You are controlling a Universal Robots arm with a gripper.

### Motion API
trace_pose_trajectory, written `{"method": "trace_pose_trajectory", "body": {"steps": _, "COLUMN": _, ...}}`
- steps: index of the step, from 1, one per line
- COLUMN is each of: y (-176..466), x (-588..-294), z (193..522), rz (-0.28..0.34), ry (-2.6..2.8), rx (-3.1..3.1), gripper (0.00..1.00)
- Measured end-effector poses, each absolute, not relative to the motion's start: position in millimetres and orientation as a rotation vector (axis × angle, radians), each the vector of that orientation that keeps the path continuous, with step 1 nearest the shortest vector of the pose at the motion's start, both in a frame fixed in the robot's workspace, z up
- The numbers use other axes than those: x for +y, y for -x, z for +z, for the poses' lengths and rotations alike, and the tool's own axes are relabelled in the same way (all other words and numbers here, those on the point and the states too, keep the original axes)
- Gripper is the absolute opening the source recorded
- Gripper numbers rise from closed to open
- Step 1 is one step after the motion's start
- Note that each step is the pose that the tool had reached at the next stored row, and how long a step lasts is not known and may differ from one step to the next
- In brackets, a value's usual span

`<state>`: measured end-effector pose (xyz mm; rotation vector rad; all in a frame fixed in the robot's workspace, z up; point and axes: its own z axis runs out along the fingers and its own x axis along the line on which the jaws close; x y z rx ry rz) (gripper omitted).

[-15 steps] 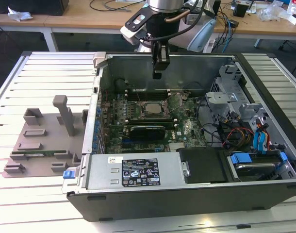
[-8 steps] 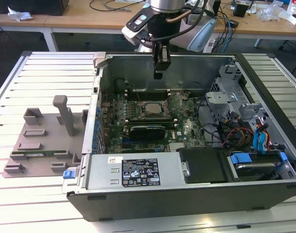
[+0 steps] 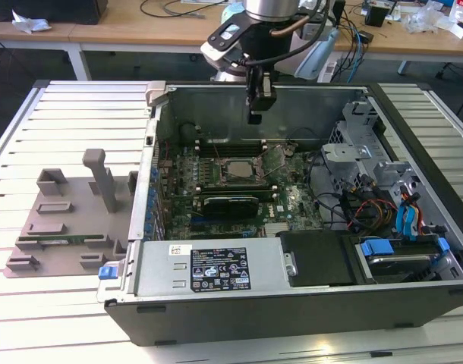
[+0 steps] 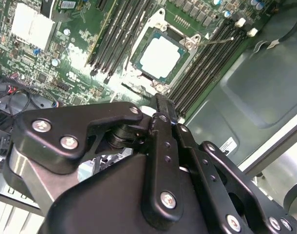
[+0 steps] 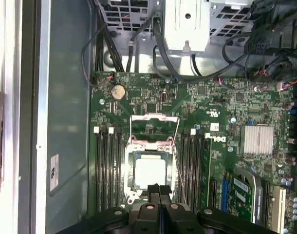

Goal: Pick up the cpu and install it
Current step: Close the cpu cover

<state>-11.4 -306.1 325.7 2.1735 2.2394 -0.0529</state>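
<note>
One cpu (image 5: 151,174), one computer case (image 3: 216,315), one gripper (image 3: 254,115).

I have the arm (image 3: 271,17) coming down from above, wrist upright, the gripper (image 3: 254,115) pointing straight down. In both wrist views its two black fingers (image 5: 153,191) are pressed together, gripping nothing.

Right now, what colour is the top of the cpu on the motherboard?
The cpu top is pale silvery-grey, best seen in the second wrist view.
</note>
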Motion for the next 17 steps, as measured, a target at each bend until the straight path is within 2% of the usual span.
{"method": "trace_pose_trajectory", "body": {"steps": 17, "y": -32.0, "x": -306.0, "z": 310.2, "rz": -0.055, "ry": -2.174, "rx": 2.240, "gripper": 0.11}}
